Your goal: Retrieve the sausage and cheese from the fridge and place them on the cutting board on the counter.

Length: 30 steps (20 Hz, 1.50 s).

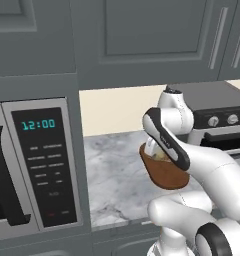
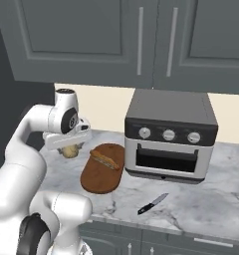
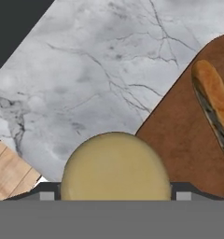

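Note:
A pale yellow cheese hangs just above the marble counter, left of the cutting board. My gripper is shut on it, pointing down. In the hand view the cheese sits between the two fingertips, partly over the board's rounded end. The sausage lies on the board's far half, and it shows at the right edge of the hand view as the sausage. In the left base view my arm covers part of the board. The fridge is out of view.
A toaster oven stands right of the board. A black-handled knife lies near the counter's front edge. A built-in microwave fills the wall left of the counter. Grey wall cabinets hang overhead.

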{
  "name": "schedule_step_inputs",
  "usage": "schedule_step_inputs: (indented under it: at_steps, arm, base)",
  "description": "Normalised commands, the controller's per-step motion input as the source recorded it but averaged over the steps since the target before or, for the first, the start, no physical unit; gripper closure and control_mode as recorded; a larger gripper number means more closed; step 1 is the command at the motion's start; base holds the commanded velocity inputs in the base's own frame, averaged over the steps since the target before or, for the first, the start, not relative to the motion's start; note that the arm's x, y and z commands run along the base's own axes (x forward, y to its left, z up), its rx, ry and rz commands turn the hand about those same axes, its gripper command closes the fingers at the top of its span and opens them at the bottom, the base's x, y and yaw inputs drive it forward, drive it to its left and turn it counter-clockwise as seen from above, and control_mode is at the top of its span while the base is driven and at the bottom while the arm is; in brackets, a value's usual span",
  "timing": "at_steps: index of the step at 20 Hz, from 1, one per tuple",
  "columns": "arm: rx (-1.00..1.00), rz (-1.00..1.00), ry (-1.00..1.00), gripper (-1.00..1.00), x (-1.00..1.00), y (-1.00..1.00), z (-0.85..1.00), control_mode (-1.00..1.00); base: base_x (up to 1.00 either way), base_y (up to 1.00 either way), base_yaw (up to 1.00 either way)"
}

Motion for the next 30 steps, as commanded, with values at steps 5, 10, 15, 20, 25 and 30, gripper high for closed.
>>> schedule_step_inputs:
  at_steps: [5, 10, 15, 20, 25, 30]
  arm:
    - [0.05, 0.02, 0.09, 1.0, 0.42, -0.51, -0.4, -1.0]
    - [0.03, 0.05, 0.01, 1.0, 0.44, -0.45, -0.47, -1.0]
    - [0.0, 0.0, -0.24, 1.0, 0.11, -0.04, -0.62, -1.0]
    - [0.01, -0.01, -0.12, 1.0, 0.14, 0.0, -0.5, -1.0]
    - [0.0, -0.03, 0.03, 1.0, 0.08, 0.0, -0.31, -1.0]
    - [0.0, -0.02, 0.1, 1.0, 0.31, 0.0, -0.27, -1.0]
  base:
    - [0.0, 0.0, 0.0]
    - [0.0, 0.0, 0.0]
    - [0.0, 0.0, 0.0]
    - [0.0, 0.0, 0.0]
    - [0.0, 0.0, 0.0]
    - [0.0, 0.0, 0.0]
